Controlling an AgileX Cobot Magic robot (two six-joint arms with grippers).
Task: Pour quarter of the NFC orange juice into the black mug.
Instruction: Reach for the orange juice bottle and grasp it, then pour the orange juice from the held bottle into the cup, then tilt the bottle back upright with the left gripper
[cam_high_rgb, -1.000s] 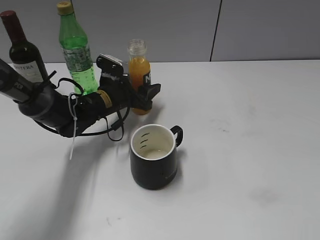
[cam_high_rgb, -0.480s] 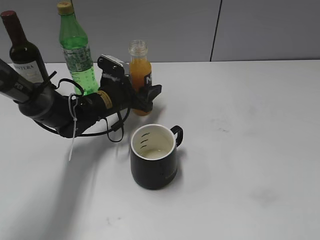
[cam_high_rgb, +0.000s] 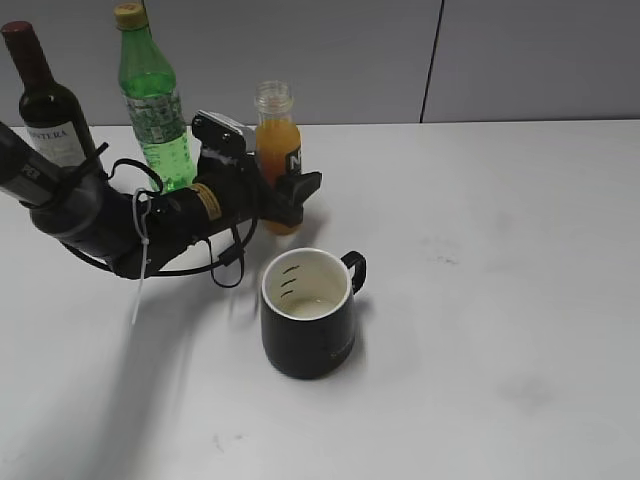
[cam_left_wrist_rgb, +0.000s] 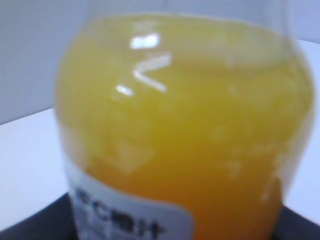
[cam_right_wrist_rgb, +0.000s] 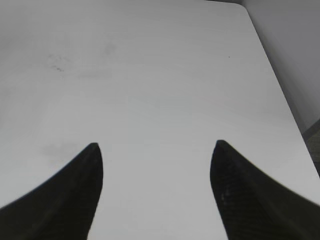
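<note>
The NFC orange juice (cam_high_rgb: 276, 135) is a small capless clear bottle standing upright at the back of the white table. It fills the left wrist view (cam_left_wrist_rgb: 185, 125), close up and blurred. My left gripper (cam_high_rgb: 290, 190) reaches in from the left and is shut around the bottle's lower body, one black finger in front of its label. The black mug (cam_high_rgb: 308, 330) stands in front of the bottle, a little to the right, white inside with small dark marks, handle to the back right. My right gripper (cam_right_wrist_rgb: 155, 150) is open and empty over bare table; it does not show in the exterior view.
A taller green bottle (cam_high_rgb: 152, 100) and a dark wine bottle (cam_high_rgb: 45, 100) stand at the back left, just behind my left arm. A grey wall runs behind the table (cam_high_rgb: 500, 250). The right wrist view shows the table's edge (cam_right_wrist_rgb: 280, 100) at the right.
My left gripper and the orange juice bottle have shifted very slightly to the left together. The mug has not moved.
</note>
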